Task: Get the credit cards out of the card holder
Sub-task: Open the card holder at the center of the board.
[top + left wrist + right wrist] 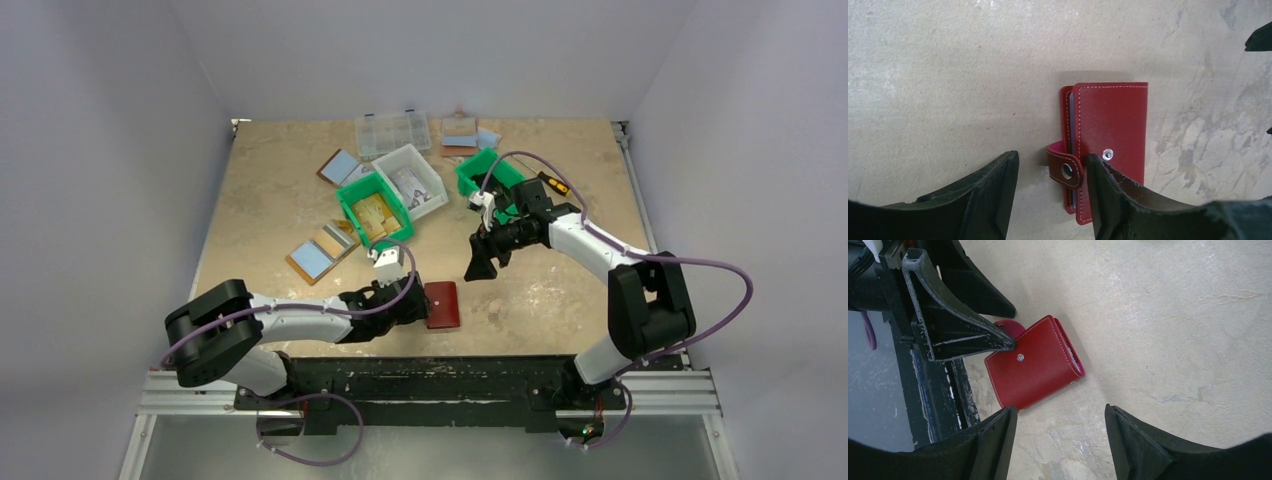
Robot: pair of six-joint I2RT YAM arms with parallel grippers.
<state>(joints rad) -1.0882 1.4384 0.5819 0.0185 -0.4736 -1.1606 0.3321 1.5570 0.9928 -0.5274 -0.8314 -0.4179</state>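
One red card holder (1110, 130) lies folded near the middle of the table's (280, 200) near edge, the left gripper (1050, 159) half-spread astride its unsnapped tab, the right gripper (1059, 410) wide and empty just beyond, then two green bins (346, 207), one white bin (400, 155) and one clear box (393, 132) farther back.

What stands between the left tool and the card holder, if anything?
Nothing visible does. The left tool is right at the closed card holder on the table, its jaws open on either side of the loose snap tab.
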